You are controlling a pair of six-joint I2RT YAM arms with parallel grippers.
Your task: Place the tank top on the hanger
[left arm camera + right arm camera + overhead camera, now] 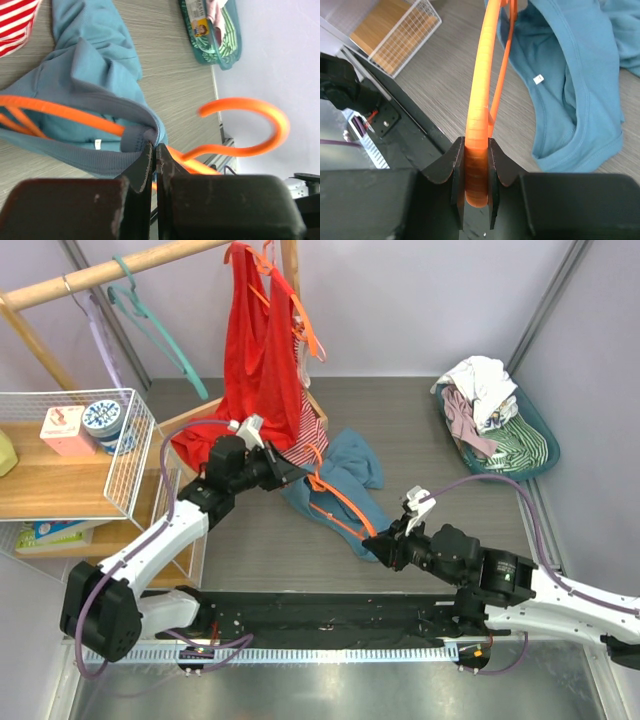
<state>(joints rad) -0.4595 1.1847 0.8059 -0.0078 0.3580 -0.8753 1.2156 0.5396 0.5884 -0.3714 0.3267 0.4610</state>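
Observation:
The teal-blue tank top (352, 462) lies crumpled on the table's middle, with the orange hanger (341, 503) threaded partly through it. My left gripper (303, 477) is shut on a hemmed edge of the tank top (95, 65) close to the hanger's neck; the hanger's hook (267, 117) curves out to the right of the left gripper (154, 147). My right gripper (373, 543) is shut on the hanger (482, 85) at its near end, the bar pinched between the jaws of the right gripper (476, 150). The tank top (570, 75) spreads right of that bar.
A red garment (255, 350) hangs from a wooden rail (120, 270) beside a teal-green hanger (150, 325). A red-and-white striped garment (312, 430) lies behind the left gripper. A wire basket (130, 455) sits left, a teal tub (530, 455) of clothes right.

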